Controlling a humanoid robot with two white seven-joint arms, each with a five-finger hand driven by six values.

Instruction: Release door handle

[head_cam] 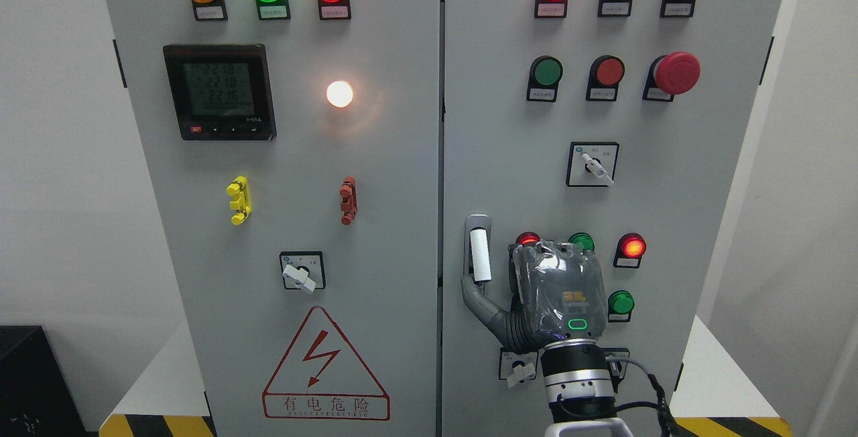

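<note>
The door handle [480, 256] is a white upright bar in a grey recessed plate at the left edge of the cabinet's right door [509, 122]. My right hand [560, 293] is just to its right, with the back of the hand facing the camera. Its grey thumb [481, 303] stretches left and reaches the handle's lower end. No finger wraps the white bar, which shows in full. The other fingers are mostly hidden behind the hand. The left arm is out of view.
The right door carries lit indicator lamps, push buttons, a red mushroom stop button [677, 72] and a rotary switch [592, 164]. The left door [288, 155] has a meter [219, 92], a rotary switch [302, 271] and a warning triangle [325, 366]. Yellow-black tape marks the floor.
</note>
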